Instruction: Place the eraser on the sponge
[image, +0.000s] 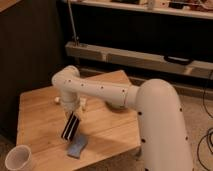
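The eraser (71, 126), a long black block with pale stripes, hangs tilted above the wooden table (40, 107), held at its upper end by my gripper (71, 114), which is shut on it. My white arm reaches in from the right and bends down over the table's middle. The sponge (77, 145), a small flat blue-grey pad, lies on the table near the front edge, just below and slightly right of the eraser's lower end. The eraser is close above the sponge; whether they touch I cannot tell.
A white cup (19, 159) stands at the table's front left corner. A small pale object (82, 104) peeks out behind the arm near the table's middle. Dark shelving and a metal rail (150, 57) run behind the table.
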